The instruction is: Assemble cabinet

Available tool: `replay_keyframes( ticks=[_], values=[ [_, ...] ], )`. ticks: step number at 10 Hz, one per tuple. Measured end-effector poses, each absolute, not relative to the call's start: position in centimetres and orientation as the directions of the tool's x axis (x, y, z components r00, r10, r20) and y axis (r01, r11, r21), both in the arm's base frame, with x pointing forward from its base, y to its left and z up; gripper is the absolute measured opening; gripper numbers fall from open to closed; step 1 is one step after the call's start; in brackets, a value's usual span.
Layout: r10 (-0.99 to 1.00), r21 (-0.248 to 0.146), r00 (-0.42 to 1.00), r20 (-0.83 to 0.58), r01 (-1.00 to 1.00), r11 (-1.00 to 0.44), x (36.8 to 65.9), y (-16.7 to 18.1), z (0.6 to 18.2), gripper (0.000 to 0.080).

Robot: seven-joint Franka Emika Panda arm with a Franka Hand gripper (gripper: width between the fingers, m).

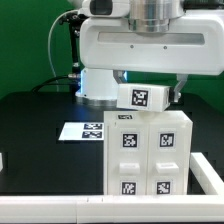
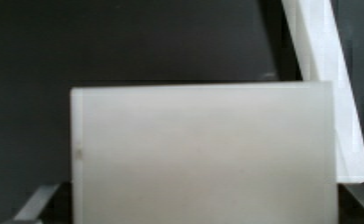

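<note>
The cabinet [image 1: 146, 152] is a big white box with several square tags on its front, standing on the black table near the front. My gripper [image 1: 148, 88] is shut on a smaller white tagged block [image 1: 141, 97] and holds it just above the cabinet's top, slightly tilted. In the wrist view the block [image 2: 197, 150] fills most of the picture between my dark fingers [image 2: 33, 206], with my gripper [image 2: 193, 208] closed around it. A white rail on the table [image 2: 321, 45] shows beyond the block.
The marker board [image 1: 84, 130] lies flat on the table at the exterior view's left of the cabinet. A white part [image 1: 210, 176] sits at the right edge, another bit [image 1: 2, 160] at the left edge. A white rail [image 1: 60, 208] runs along the front.
</note>
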State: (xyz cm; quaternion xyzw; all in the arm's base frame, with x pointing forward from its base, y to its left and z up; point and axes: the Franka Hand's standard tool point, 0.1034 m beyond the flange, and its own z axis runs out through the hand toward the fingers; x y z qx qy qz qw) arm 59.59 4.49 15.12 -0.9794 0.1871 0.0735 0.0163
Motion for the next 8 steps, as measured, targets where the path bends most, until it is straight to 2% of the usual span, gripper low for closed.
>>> replay_keyframes(
  ticks=[6,7,8],
  values=[
    [-0.403,0.004,0.9,-0.163,-0.408,-0.913,59.44,4.57,15.01,0.056],
    [-0.403,0.004,0.9,-0.163,-0.408,-0.913,59.45,4.57,15.01,0.0618],
    [-0.403,0.004,0.9,-0.163,-0.408,-0.913,59.46,4.55,15.02,0.0618]
  ],
)
